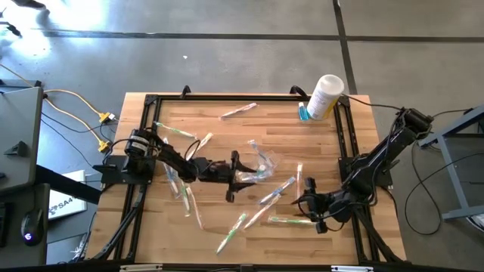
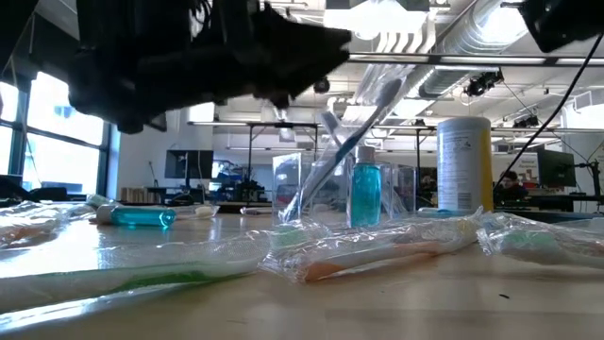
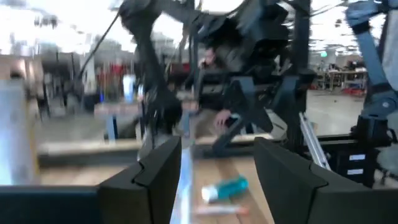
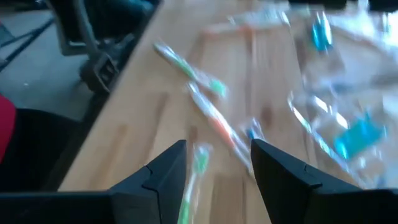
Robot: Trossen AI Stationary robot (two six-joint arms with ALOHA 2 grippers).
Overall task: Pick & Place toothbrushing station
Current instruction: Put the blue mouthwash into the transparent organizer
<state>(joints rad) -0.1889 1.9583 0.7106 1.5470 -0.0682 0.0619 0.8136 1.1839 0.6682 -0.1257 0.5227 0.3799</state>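
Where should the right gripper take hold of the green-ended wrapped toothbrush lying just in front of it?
Judging from above, the green-ended wrapped toothbrush lies flat along the table's near edge, apart from the other brushes. Grip mid-handle, coming straight down with the fingers across its slim width. The right gripper hovers open right beside it. The crinkly wrapper may slip, so close gently.

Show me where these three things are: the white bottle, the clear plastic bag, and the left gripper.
white bottle (image 1: 327,96), high view, on its side wall.
clear plastic bag (image 1: 262,162), high view, on its crinkled middle.
left gripper (image 1: 236,176), high view, midway between its fingertips, beside the bag.
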